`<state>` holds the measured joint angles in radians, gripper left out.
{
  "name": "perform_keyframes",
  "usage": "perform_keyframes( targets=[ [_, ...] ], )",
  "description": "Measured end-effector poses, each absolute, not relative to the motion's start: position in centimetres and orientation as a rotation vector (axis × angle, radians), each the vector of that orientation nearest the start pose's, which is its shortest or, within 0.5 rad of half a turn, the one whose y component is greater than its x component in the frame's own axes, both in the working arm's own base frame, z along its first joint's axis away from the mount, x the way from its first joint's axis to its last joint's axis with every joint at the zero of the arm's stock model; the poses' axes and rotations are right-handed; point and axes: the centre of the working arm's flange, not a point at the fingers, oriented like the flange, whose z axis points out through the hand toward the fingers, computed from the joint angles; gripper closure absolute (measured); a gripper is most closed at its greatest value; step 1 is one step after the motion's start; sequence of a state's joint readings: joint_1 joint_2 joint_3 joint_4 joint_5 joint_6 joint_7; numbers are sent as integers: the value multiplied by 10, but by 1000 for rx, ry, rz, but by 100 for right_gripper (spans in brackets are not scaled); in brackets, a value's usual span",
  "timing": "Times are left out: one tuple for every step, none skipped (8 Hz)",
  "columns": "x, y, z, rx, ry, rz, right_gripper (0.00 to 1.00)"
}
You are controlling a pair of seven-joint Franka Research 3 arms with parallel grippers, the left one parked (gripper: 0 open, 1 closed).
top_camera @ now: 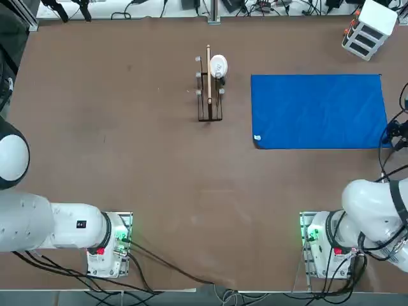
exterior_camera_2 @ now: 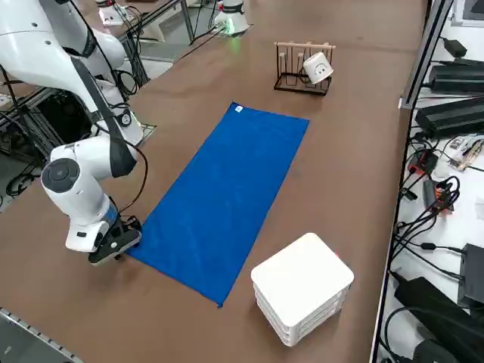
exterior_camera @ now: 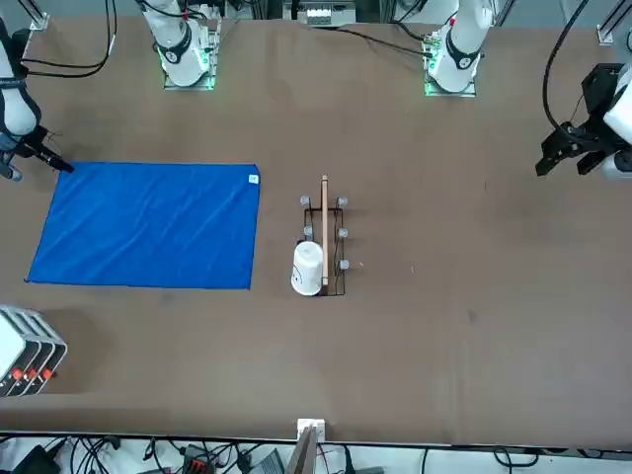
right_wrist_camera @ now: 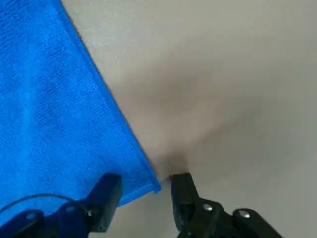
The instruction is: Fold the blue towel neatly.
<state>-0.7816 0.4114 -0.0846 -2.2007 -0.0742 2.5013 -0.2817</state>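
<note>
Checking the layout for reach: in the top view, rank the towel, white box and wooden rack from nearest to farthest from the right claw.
1. Towel: its corner sits at the right claw.
2. White box: far right corner.
3. Rack: table's middle, left of the towel.

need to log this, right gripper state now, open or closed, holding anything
Right gripper: open, holding nothing; its fingers straddle a corner of the blue towel, low at the table.
</note>
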Motion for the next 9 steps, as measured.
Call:
perform_keyframes(
  targets=[
    [352,-414,185,-3033,802,209,38],
    [352,-414,185,-3033,801,208,41],
    [353,-413,185,-3034,801,205,48],
    [353,-414,187,-3035,801,203,58],
    [353,-414,187,-3036,800,201,63],
    [354,-414,189,-3038,801,197,80],
    [355,-414,190,-3038,799,196,89],
    [356,-413,191,-3040,795,194,97],
    [358,-411,191,-3040,787,194,99]
  ],
)
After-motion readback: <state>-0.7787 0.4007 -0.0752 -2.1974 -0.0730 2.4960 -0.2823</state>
